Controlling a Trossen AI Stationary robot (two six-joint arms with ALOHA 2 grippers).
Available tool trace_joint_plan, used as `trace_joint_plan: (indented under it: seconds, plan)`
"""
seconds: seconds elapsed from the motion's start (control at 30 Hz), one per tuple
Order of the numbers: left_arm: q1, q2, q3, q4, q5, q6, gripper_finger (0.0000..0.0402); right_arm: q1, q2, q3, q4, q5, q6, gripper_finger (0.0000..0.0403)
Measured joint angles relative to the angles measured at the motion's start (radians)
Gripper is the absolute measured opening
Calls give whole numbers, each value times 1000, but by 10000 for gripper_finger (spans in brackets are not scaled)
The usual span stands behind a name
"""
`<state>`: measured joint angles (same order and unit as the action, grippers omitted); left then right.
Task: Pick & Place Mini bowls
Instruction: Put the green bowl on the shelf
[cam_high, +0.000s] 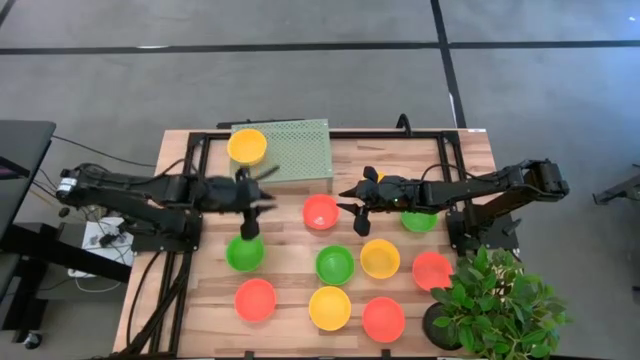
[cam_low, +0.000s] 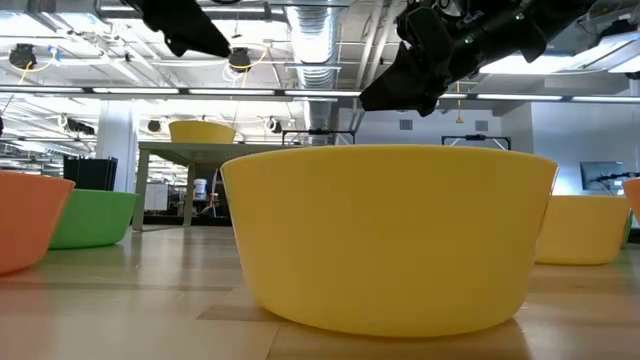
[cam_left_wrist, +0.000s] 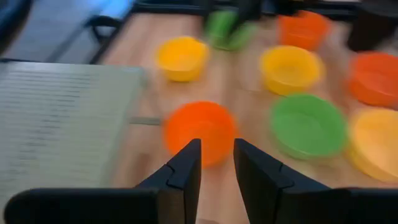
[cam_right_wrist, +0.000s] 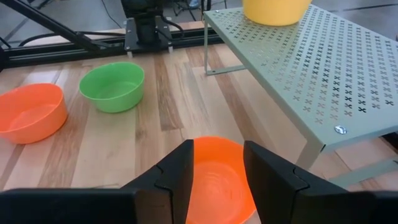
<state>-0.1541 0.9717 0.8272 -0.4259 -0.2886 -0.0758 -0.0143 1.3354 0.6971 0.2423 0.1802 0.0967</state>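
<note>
Yellow mini bowl (cam_low: 388, 238) is filling low view, nearest camera. Wooden tabletop (cam_high: 290, 290) is carrying remaining mini bowls, red, green and yellow, spread from front towards back. Perforated green shelf (cam_high: 300, 150) is bearing one yellow bowl (cam_high: 246, 145). Left end effector (cam_high: 262, 192), fingers narrowly parted, nothing held, is hovering beside shelf. Right end effector (cam_high: 352, 203), fingers parted, empty, is hanging just beside red bowl (cam_high: 320, 212).

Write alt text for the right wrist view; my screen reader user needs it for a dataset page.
The right gripper hovers open over a glossy orange-red plastic mini bowl on the wooden table. Beyond sit a green mini bowl and another orange-red mini bowl; a yellow mini bowl stands on a pale green perforated metal shelf.
</note>
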Motion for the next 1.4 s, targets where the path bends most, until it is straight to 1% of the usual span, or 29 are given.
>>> trace_joint_plan:
  seconds: [0.13,0.23,0.3,0.37,0.6,0.67,0.83,0.93,1.03,1.2,1.4]
  plan:
    - [-106,4,-58,0,36,-51,97,0,0,0,-2,0,0,136]
    - [-173,4,-115,0,39,-175,97,0,0,0,-2,0,0,135]
    - [-213,4,-153,-3,73,-256,98,0,0,0,-2,0,0,134]
    - [-253,4,-185,-2,113,-320,98,0,0,0,-2,0,0,134]
    - [-371,3,-275,-2,150,-505,98,0,0,0,-2,0,0,134]
    - [-405,3,-304,-4,155,-536,98,0,0,0,-2,0,0,134]
    - [-491,3,-369,-4,157,-543,98,0,0,0,-2,0,0,132]
    - [-510,4,-388,0,126,-562,98,0,0,0,-2,0,0,133]
    - [-510,4,-404,2,116,-577,98,0,0,0,-2,0,0,134]
    - [-511,4,-432,14,132,-619,97,0,0,0,-2,0,0,132]
    - [-513,29,-432,21,136,-587,93,0,0,0,-2,0,0,134]
